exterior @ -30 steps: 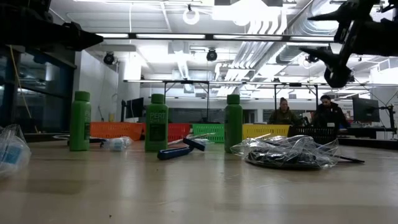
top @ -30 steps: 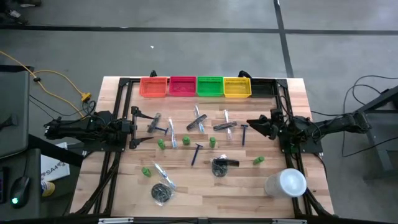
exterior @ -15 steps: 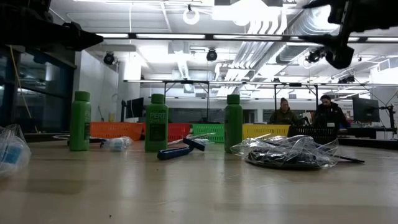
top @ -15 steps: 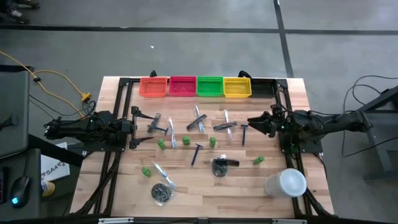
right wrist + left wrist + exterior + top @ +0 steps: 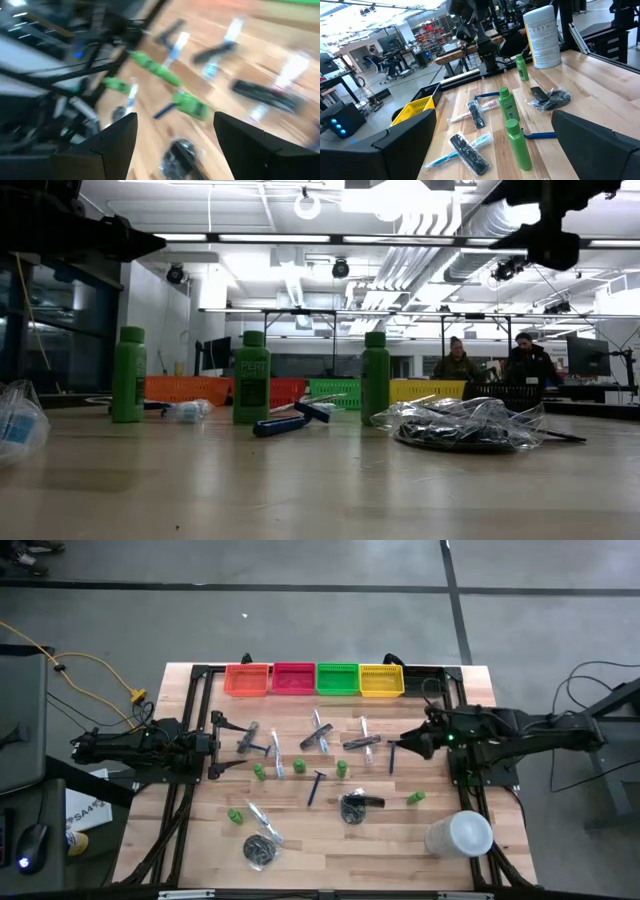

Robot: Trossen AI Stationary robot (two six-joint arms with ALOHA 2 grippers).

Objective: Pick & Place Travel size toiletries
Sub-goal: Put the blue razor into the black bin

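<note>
Green bottles point(image 5: 341, 769) and razors point(image 5: 393, 754) lay unpicked on the counter point(image 5: 440, 840). Right gripper point(image 5: 408, 743), fingers apart and empty, was judged approaching; descent over a razor was required. Left gripper point(image 5: 214, 745) waited, fingers apart.

Green bottles point(image 5: 341, 768), a dark-blue razor point(image 5: 316, 786), orange, pink, green, yellow bins point(image 5: 248, 680).

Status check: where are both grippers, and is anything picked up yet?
Right gripper open, empty, over the dark-blue razor. Left gripper open, parked at table's left edge. Toiletries all on the table, bins empty. Nothing blocking.
</note>
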